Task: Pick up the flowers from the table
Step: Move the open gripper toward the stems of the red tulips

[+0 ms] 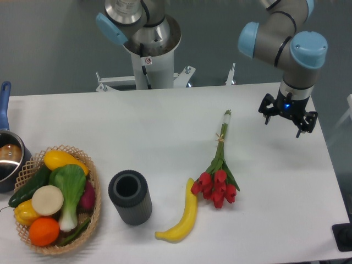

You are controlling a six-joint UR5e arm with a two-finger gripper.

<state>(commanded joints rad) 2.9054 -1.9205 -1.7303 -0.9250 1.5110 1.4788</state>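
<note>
My end effector (288, 116) hangs spread and empty near the counter's (137, 126) right edge. The flowers (219, 170) lie well left of it, stems toward the far edge, buds nearer the front.

Banana (180, 220), dark ribbed cylinder (130, 197), wicker basket (94, 206) of vegetables, blue-handled pot (7, 157).
</note>
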